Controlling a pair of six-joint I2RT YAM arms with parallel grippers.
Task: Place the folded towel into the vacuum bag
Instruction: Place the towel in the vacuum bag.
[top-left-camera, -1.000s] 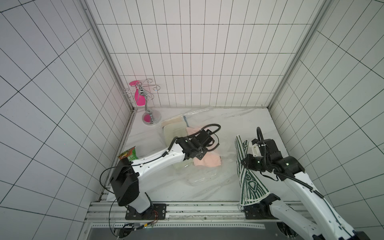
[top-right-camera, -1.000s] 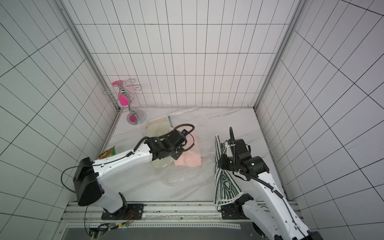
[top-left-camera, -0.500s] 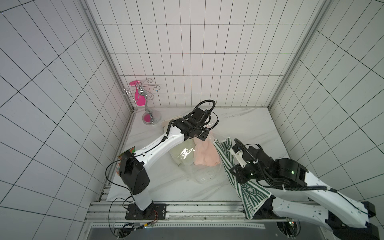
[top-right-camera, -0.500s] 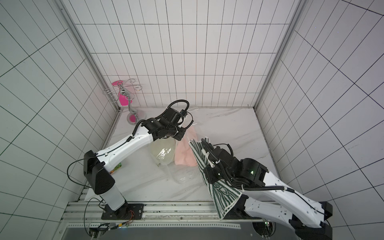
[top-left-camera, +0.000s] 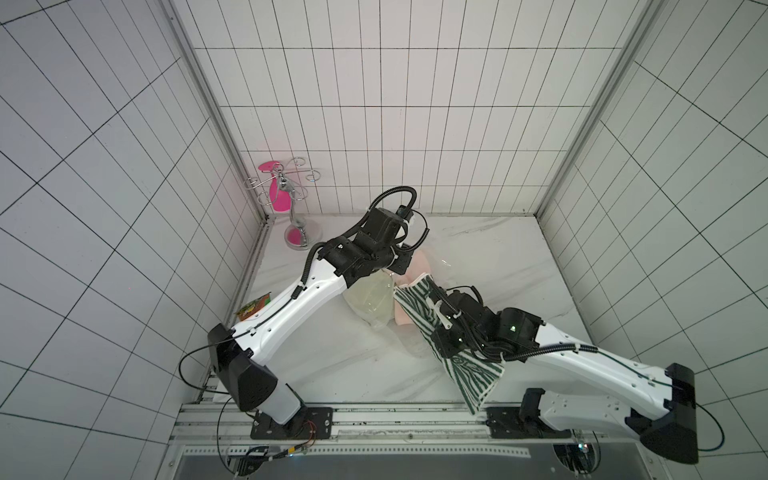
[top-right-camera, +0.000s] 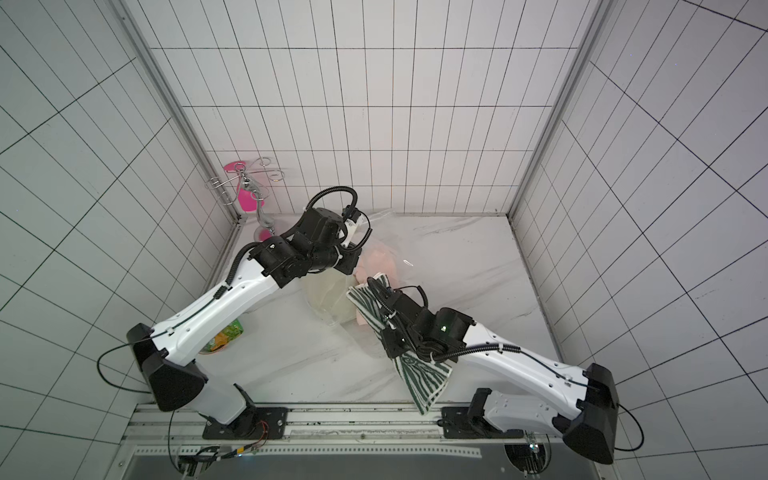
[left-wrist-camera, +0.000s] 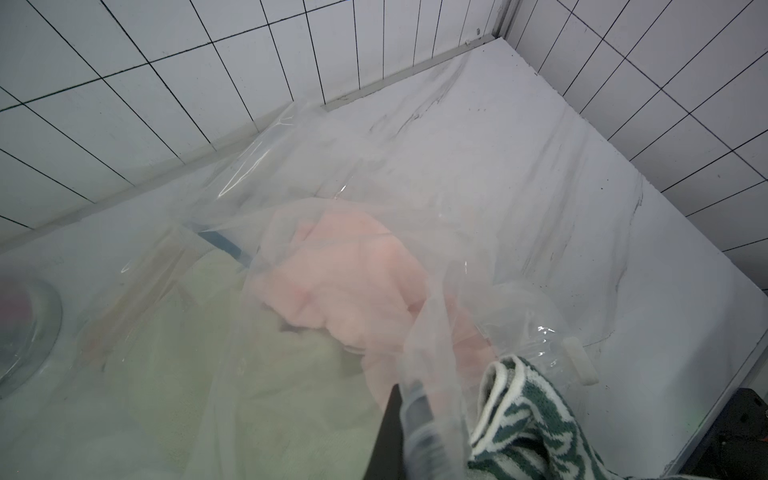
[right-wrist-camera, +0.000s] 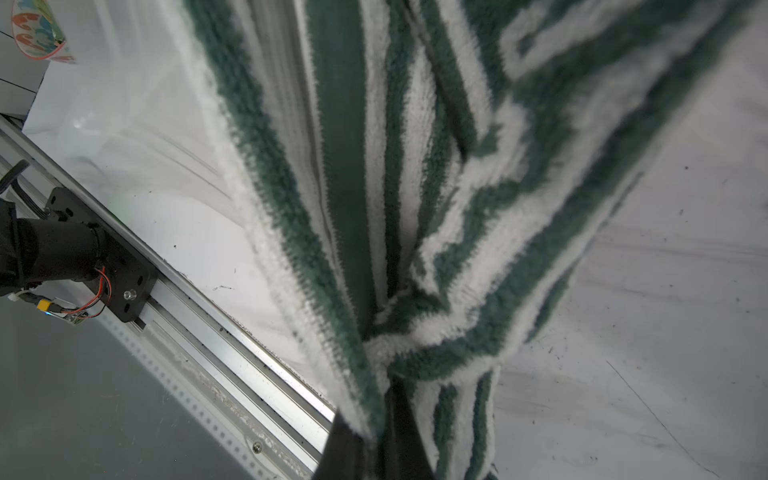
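Right gripper (right-wrist-camera: 374, 440) is clamped on the green-and-white striped towel (top-left-camera: 473, 374), whose folded upper end sits just beside the lifted edge of the vacuum bag (left-wrist-camera: 374, 166) at mid-table; we cannot tell whether it is inside. Its free end trails toward the front rail. Left gripper (left-wrist-camera: 401, 432) pinches the clear plastic, holding it raised. Within the bag we see two cloths, one pink (left-wrist-camera: 357, 266) and one pale green (left-wrist-camera: 187, 332), crowding the space by the towel. One snack packet (top-left-camera: 253, 307) lies at the left wall and one chrome stand (top-left-camera: 297, 216) in the back corner. Our left arm reaches forward, wrist high; our right stretches low toward the middle.
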